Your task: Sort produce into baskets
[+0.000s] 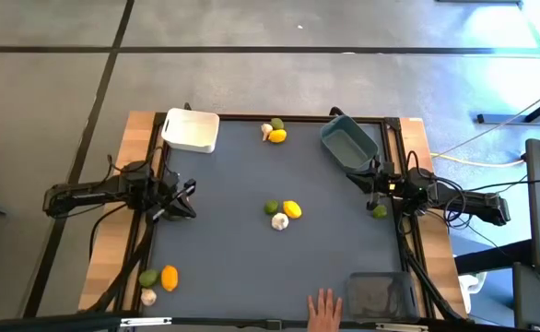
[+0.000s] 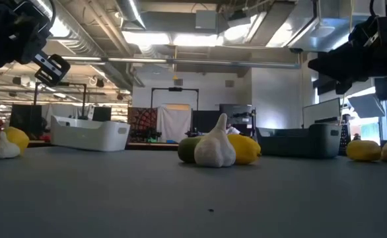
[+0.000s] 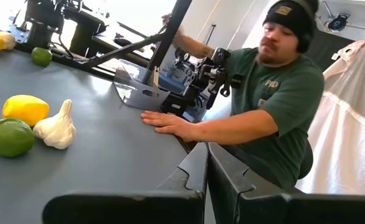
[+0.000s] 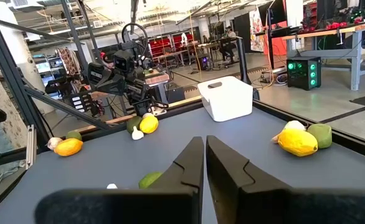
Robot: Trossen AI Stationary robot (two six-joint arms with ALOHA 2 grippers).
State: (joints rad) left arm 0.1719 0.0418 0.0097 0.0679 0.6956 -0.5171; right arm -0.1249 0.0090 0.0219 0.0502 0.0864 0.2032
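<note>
Your left gripper (image 1: 185, 199) is hovering over the left edge of the worktop (image 1: 233, 231), arm reaching in from the left, fingers clenched on nothing. Your right gripper (image 1: 373, 187) is hanging by the right edge, arm stretched in from the right, fingers pressed together too and holding nothing; its wrist view shows the two dark fingers (image 4: 192, 163) meeting with no gap.

The produce is lying in small groups. In the middle, a lime (image 1: 271, 208), a lemon (image 1: 292, 209) and a garlic bulb (image 1: 280, 221) are sitting close together. At the far edge, between the white basket (image 1: 192, 130) and the blue-grey basket (image 1: 348, 143), another lemon (image 1: 276, 136) is resting against a garlic bulb (image 1: 266, 129) and a green fruit (image 1: 277, 124). At the near left corner you are seeing a green fruit (image 1: 148, 277), an orange-yellow fruit (image 1: 170, 278) and a garlic bulb (image 1: 148, 296). One green fruit (image 1: 379, 211) is sitting alone just beside your right gripper.

The clear basket (image 1: 379, 293) is standing at the near right corner. A person's hand (image 1: 323, 310) is lying flat on the worktop beside it. Letters are showing on the person's green shirt (image 3: 285, 93), but you cannot read them surely.
</note>
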